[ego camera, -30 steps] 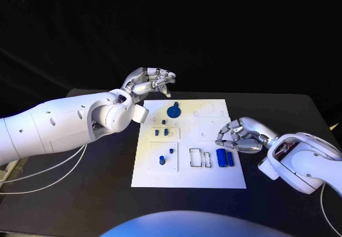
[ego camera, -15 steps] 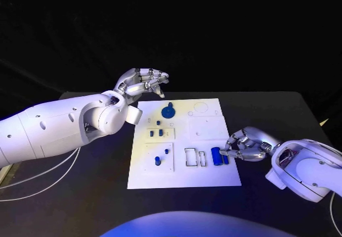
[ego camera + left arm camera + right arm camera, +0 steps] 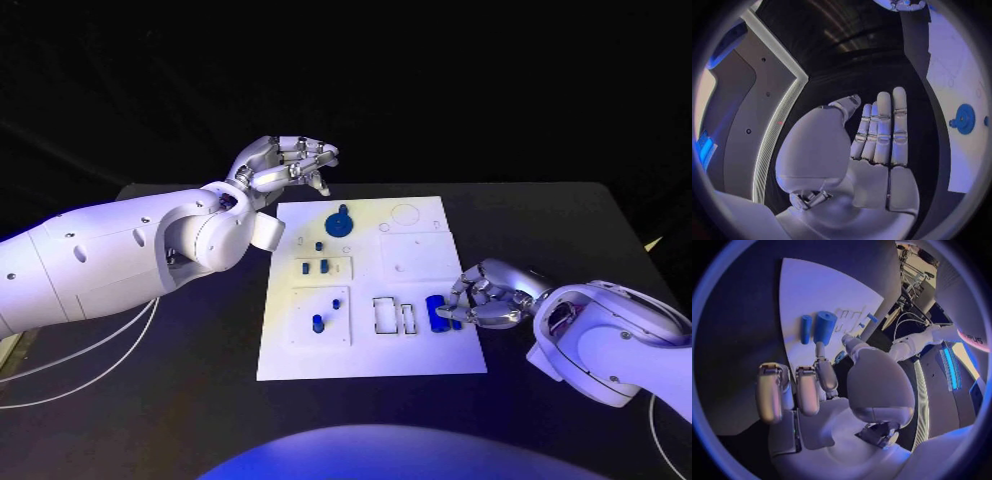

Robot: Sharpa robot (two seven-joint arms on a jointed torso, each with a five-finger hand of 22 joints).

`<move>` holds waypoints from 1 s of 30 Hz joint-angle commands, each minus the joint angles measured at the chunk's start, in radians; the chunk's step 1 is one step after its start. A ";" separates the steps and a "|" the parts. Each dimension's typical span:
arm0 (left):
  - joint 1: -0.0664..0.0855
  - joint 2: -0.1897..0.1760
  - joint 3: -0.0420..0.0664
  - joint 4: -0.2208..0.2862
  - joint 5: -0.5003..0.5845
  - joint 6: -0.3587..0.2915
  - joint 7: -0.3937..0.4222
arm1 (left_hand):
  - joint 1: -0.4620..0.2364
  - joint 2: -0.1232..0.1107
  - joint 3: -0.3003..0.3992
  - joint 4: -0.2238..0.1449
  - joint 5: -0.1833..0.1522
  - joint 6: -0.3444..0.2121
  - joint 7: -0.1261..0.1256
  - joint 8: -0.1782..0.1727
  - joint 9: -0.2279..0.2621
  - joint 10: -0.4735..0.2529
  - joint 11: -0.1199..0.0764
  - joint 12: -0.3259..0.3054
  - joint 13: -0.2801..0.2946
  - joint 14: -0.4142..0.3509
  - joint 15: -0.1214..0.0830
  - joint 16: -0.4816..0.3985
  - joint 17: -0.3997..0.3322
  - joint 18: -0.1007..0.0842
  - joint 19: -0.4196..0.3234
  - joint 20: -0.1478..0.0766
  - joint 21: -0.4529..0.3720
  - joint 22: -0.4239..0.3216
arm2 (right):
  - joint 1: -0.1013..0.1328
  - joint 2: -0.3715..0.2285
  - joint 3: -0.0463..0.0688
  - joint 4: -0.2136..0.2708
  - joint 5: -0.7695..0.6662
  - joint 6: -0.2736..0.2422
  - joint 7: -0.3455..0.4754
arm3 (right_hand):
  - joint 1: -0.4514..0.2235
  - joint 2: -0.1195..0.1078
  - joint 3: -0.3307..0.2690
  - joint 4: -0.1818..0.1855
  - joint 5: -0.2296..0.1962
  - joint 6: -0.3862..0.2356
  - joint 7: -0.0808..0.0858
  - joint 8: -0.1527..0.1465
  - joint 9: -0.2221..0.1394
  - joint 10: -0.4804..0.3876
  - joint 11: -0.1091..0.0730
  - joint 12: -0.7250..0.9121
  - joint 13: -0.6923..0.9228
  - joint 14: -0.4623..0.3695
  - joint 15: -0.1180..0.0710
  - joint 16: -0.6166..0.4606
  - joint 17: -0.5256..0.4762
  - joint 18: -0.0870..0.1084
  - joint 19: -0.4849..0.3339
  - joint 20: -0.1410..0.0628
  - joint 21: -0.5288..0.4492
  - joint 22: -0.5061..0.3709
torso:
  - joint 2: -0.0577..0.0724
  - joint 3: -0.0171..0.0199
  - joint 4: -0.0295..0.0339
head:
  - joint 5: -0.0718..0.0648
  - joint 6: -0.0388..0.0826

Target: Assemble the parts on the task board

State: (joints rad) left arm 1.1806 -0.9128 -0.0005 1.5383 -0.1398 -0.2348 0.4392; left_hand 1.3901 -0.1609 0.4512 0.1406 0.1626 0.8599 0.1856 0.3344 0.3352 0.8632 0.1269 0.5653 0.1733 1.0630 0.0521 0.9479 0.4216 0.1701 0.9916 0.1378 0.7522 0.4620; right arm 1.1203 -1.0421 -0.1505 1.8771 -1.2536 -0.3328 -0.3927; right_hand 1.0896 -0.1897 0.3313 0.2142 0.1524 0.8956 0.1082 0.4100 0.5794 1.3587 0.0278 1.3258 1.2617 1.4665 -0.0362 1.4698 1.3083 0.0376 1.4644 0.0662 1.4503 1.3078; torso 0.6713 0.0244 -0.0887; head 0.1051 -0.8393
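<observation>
Right hand (image 3: 488,297) is set at the task board (image 3: 372,355) beside two blue cylinders (image 3: 436,313); whether they are gripped cannot be told. Left hand (image 3: 289,163) is held raised beyond the board's far corner, fingers apart, nothing held.

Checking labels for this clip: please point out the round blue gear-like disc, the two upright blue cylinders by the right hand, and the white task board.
Round blue gear-like disc (image 3: 340,222): head view, disc centre.
Two upright blue cylinders (image 3: 437,312): head view, larger cylinder's side.
White task board (image 3: 375,358): head view, bare near edge.
</observation>
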 commanded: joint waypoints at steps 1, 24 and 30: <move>0.000 0.000 0.000 0.003 0.003 0.016 0.006 | -0.003 0.000 -0.003 -0.005 0.002 -0.007 0.002 0.005 0.001 -0.009 0.001 0.002 -0.001 -0.003 0.002 0.006 0.001 0.012 -0.002 0.008 -0.005 0.001 | -0.007 0.011 0.000 -0.008 -0.054 0.011 -0.035 | -0.003 -0.001 -0.003 0.002 0.000 -0.003 -0.004 0.007 0.002 0.004 -0.002 0.003 0.000 0.067 -0.009 0.007 0.062 -0.013 0.070 -0.006 0.001 0.227 | 0.000 0.0012 -0.0014 | 0.000 -0.002; 0.000 -0.003 0.000 0.000 0.003 0.027 -0.004 | -0.007 -0.001 -0.005 -0.003 0.002 -0.008 0.002 0.007 0.002 -0.010 0.001 0.003 -0.002 -0.005 0.003 0.007 0.003 0.012 -0.003 0.009 -0.006 0.000 | -0.039 0.079 0.000 -0.051 -0.180 0.025 -0.080 | 0.007 -0.005 -0.009 0.001 -0.001 -0.004 -0.004 0.008 0.005 0.001 -0.002 0.000 -0.001 0.065 -0.009 0.004 0.056 -0.011 0.068 -0.007 -0.006 0.225 | 0.000 0.0008 -0.0006 | 0.007 -0.011; 0.000 -0.003 0.000 0.000 0.003 0.029 -0.006 | -0.008 -0.001 -0.006 -0.003 0.002 -0.009 0.002 0.007 0.002 -0.010 0.001 0.003 -0.002 -0.005 0.003 0.008 0.003 0.012 -0.003 0.009 -0.006 0.000 | -0.047 0.102 0.000 -0.064 -0.218 0.026 -0.096 | 0.007 -0.007 -0.013 0.003 -0.004 -0.004 -0.004 0.009 0.006 0.000 -0.002 -0.001 -0.001 0.065 -0.009 0.003 0.055 -0.011 0.068 -0.007 -0.007 0.225 | 0.000 0.0010 -0.0004 | 0.008 -0.012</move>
State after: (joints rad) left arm 1.1806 -0.9161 -0.0005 1.5377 -0.1397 -0.2271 0.4307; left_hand 1.3901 -0.1609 0.4512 0.1405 0.1626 0.8562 0.1893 0.3344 0.3363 0.8596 0.1304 0.5653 0.1725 1.0630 0.0521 0.9517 0.4227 0.1702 0.9880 0.1414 0.7522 0.4620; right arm 1.0768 -0.9420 -0.1498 1.8186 -1.4147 -0.3232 -0.4586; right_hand 1.0928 -0.1928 0.3229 0.2167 0.1523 0.8957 0.1082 0.4138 0.5852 1.3586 0.0278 1.3258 1.2613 1.4664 -0.0361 1.4697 1.3079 0.0376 1.4643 0.0663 1.4502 1.3074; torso 0.6715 0.0251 -0.0887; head 0.1128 -0.8507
